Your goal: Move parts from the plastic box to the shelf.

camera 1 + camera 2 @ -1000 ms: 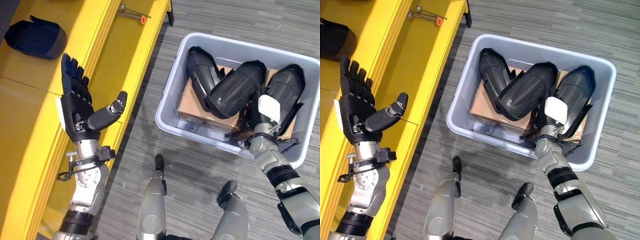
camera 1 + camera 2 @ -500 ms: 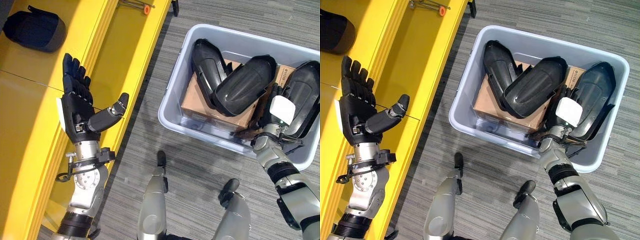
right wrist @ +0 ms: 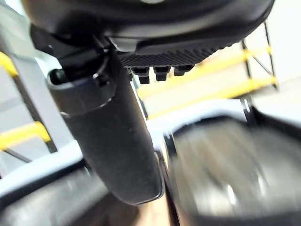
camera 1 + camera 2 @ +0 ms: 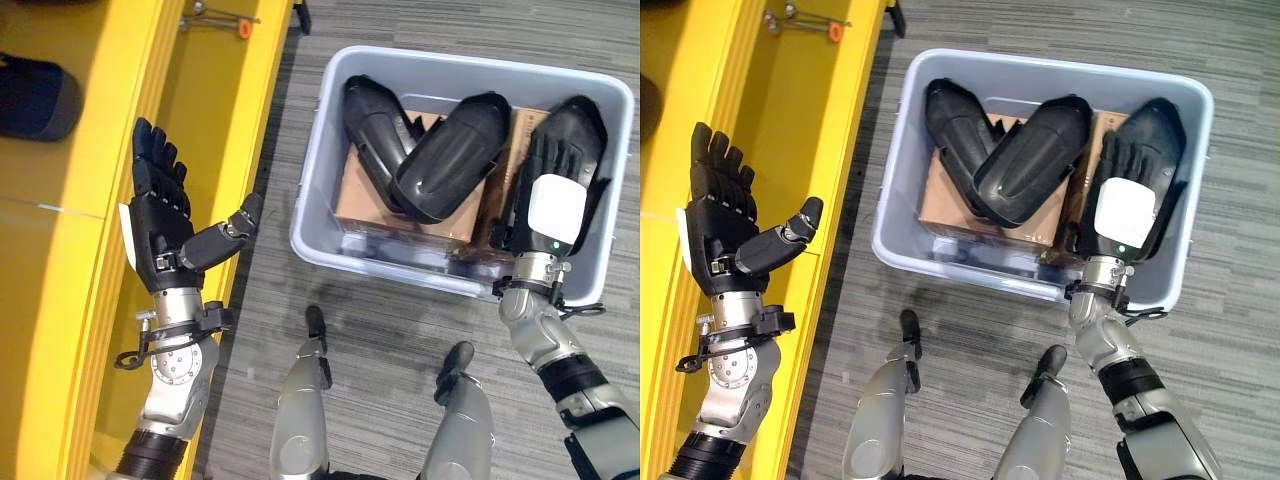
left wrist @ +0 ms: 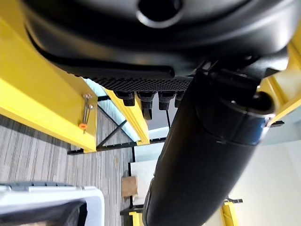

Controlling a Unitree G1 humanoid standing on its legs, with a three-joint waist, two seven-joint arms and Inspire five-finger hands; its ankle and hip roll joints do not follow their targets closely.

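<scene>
Plastic box (image 4: 330,160): pale grey tub on ribbed carpet, at 2 o'clock
Parts (image 4: 450,160): three glossy black curved shells inside it, over cardboard
Right hand (image 4: 556,190): fingers straight, above the rightmost shell
Left hand (image 4: 165,225): spread wide, empty, beside yellow shelf (image 4: 60,300)

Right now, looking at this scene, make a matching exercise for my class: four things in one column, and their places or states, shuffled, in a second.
Things
1. left hand
2. right hand
3. brown cardboard box
4. orange-tipped metal tool

Places or states
A. lying under the black moulded plastic parts in the pale grey plastic box
B. on the lower yellow shelf, at its far end
C. open, fingers straight, held over the yellow shelf
D. fingers spread over the black part at the box's right end

Pairs: 1-C, 2-D, 3-A, 4-B
</scene>
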